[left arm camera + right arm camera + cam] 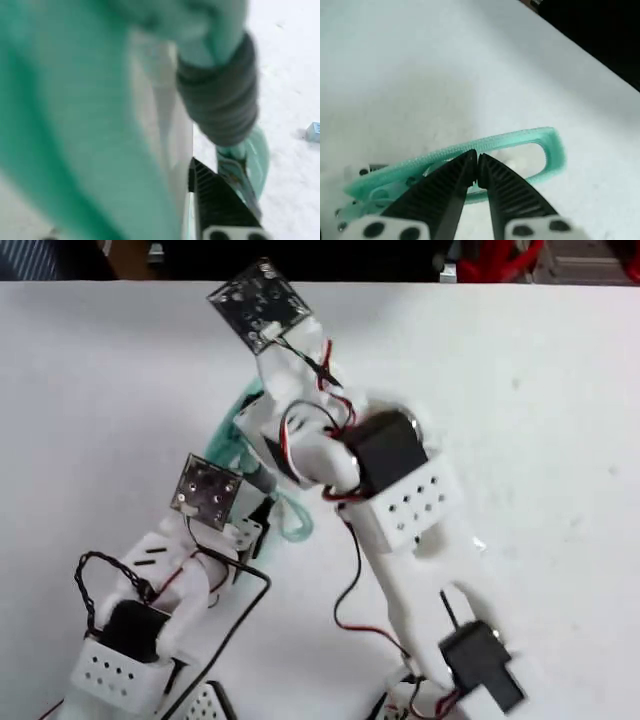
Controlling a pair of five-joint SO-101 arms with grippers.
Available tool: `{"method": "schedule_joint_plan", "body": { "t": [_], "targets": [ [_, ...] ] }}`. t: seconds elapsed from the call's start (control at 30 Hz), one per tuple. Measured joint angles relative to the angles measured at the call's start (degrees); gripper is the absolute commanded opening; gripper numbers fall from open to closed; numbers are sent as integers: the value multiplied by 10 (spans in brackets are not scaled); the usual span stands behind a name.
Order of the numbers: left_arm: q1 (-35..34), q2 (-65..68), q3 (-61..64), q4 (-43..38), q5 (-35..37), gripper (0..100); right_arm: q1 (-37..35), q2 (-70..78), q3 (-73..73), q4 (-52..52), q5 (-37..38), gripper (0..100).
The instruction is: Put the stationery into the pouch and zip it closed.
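1. The white bench carries everything. Its surface looks smooth, so a light thing will probably slide when nudged.
2. The right arm lies slantwise across the middle of the bench and hides much of the work area from above. The left arm comes in from the near-left corner. The 2 wrists meet over 1 spot, so each stands in the other's way.
3. The mint-green pouch lies on the bench between the 2 arms, mostly covered by them. It looks soft and light, with a mesh-like fabric likely to sag and fold shut. I judge that 1 side needs pinning while the other side is worked. The rim strip or the end loop looks like the surest hold.
4. The right end effector is drawn narrow, its tips almost meeting, and pinches the pouch's green rim strip beside that loop.
5. The left end effector sits at the pouch's near side. Whether it holds anything I cannot tell.
6. A grey rubbery sleeve is wrapped round the pouch's mint strap just beside the left end effector.
7. A small blue block, perhaps an eraser, lies on bare bench well apart from the pouch.
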Motion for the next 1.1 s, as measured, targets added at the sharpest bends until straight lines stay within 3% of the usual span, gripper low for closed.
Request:
{"method": "schedule_joint_plan", "body": {
  "t": [0.27,0.47,0.83,1.1],
  "targets": [
    [-1,-8,0,0,0,187,-7,25,-96,76,17,24],
    [2,-1,0,-1,-1,21,-19,-70,-90,81,17,217],
    [35,-9,20,-15,-47,24,-31,-125,-29,81,18,195],
    [75,-10,29,-22,-96,24,45,-139,72,79,-2,194]
  ]
}}
